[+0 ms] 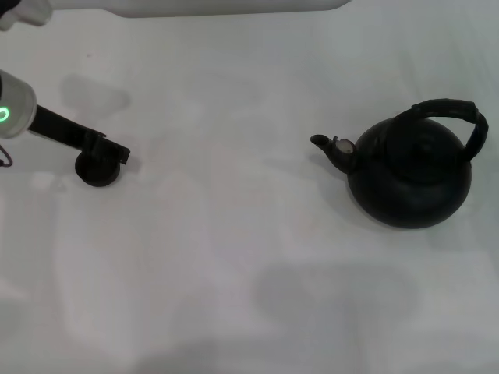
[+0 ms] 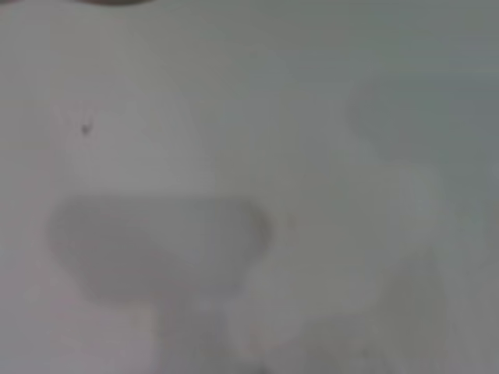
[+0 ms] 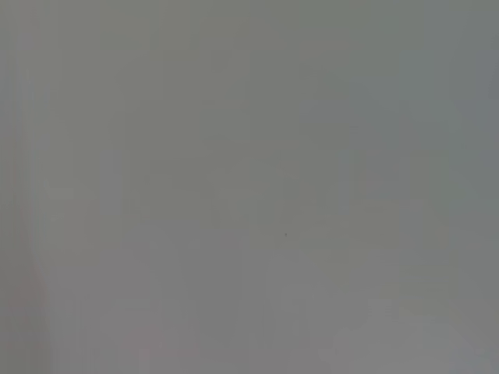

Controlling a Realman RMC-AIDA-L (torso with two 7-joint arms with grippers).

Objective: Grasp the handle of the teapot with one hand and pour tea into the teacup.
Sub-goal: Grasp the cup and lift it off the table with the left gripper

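The teapot [image 1: 409, 178] is a round, squat black pot standing on the white table at the right, its short spout [image 1: 327, 146] pointing left. Its thick black handle [image 1: 446, 109] arches over the top with nothing holding it. The tiny black teacup [image 1: 97, 173] sits at the far left of the table. My left gripper [image 1: 109, 152] comes in from the left edge on a black arm and sits right at the teacup's rim, partly covering it. My right gripper is out of view. Both wrist views show only bare pale surface.
The white table [image 1: 234, 234] stretches wide between teacup and teapot. A pale raised edge [image 1: 195, 8] runs along the back. The left arm's white body with a green light [image 1: 6, 115] is at the left border.
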